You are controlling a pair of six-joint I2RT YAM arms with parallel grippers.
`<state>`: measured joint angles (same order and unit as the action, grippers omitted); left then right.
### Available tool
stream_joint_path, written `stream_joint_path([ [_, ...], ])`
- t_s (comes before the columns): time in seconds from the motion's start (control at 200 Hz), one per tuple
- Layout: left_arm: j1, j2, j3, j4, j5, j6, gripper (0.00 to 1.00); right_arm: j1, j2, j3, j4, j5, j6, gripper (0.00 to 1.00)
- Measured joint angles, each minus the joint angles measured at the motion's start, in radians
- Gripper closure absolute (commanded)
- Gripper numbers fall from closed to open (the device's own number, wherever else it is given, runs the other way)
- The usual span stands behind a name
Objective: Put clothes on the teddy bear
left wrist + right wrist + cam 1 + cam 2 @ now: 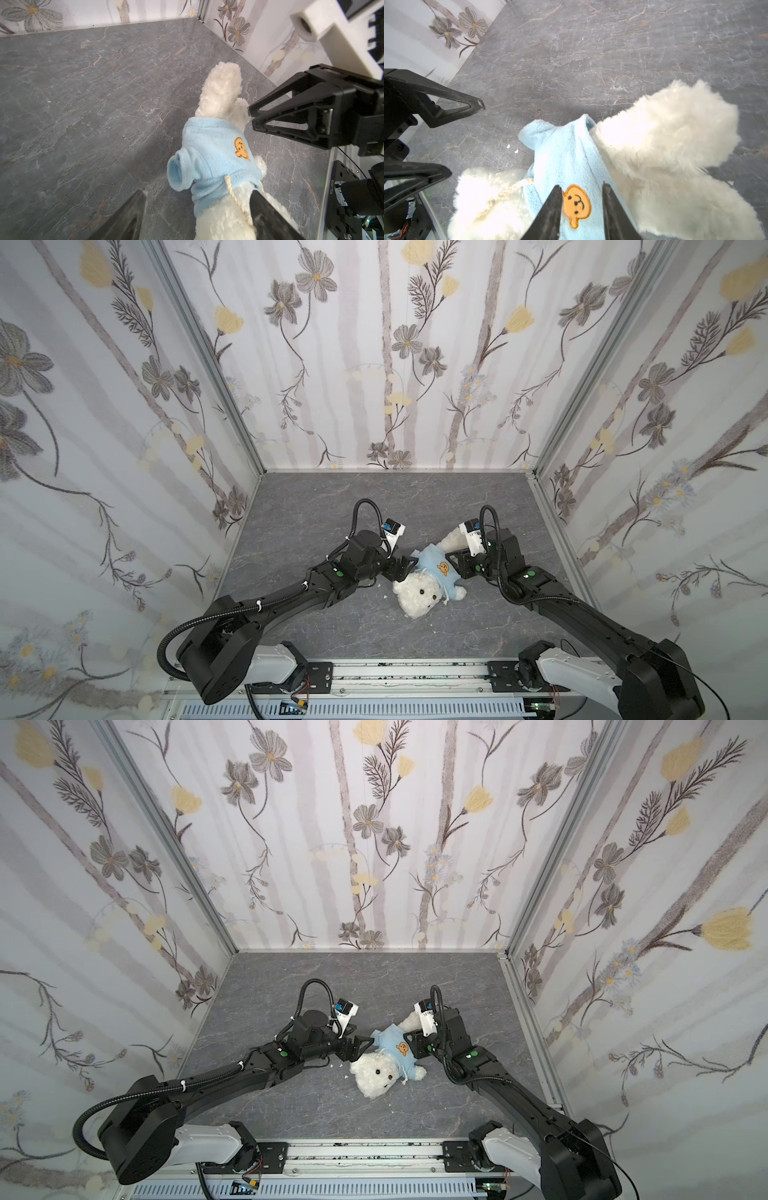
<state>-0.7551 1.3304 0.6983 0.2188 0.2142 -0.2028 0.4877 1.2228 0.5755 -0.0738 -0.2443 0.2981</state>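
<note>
Left gripper (407, 569): spread wide, nothing in it. It's low over the worktop (316, 506), just left of the bear's neck. Its own wrist camera shows only the two fingers (268, 216), cut off by the frame edge. One is against the head fur, the other over bare stone. A few white crumbs (508, 146) lie on the stone beside it.

Teddy bear (417, 593): on its back about mid-worktop, a bit nearer the front edge. Head points to the front edge, legs to the back right corner. Blue hoodie (430, 566) is on the body, hem at the top of the legs. The sleeve cuff (176, 172) on the left gripper's side gapes, and I can't make out a paw in it. On the far side a bit of white paw (260, 165) shows. A cream drawstring (232, 192) trails over the neck. The only marking I can see on the hoodie is an orange bear-face patch (576, 204).

Right gripper (456, 564): at the hem on the bear's right, part-way open. Its wrist view shows the patch between the two fingers, with the fabric flat and not pinched as far as I can see. I can't tell if the tips touch the fur. In both top views the white camera mount (473, 541) covers part of one leg (451, 541). The print on that mount is too small to read. A sideways label (330, 188) on a black plate by the rail is blurred and unreadable.
</note>
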Motion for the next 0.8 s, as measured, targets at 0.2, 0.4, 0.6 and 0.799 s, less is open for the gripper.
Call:
stream_joint_path([
  [0.2,0.002,0.148,0.083,-0.013,0.048,-0.129,0.00,0.037,0.003,-0.113,0.063,0.042,0.073,0.69],
  [0.4,0.000,0.347,0.212,0.010,0.172,-0.191,0.03,0.047,0.033,-0.207,0.193,0.061,0.139,0.73],
  [0.6,-0.010,0.518,0.323,0.019,0.259,-0.233,0.34,0.051,0.038,-0.247,0.280,0.079,0.158,0.75],
  [0.799,-0.013,0.581,0.352,0.057,0.302,-0.262,0.93,0.051,0.000,-0.273,0.302,0.101,0.162,0.69],
])
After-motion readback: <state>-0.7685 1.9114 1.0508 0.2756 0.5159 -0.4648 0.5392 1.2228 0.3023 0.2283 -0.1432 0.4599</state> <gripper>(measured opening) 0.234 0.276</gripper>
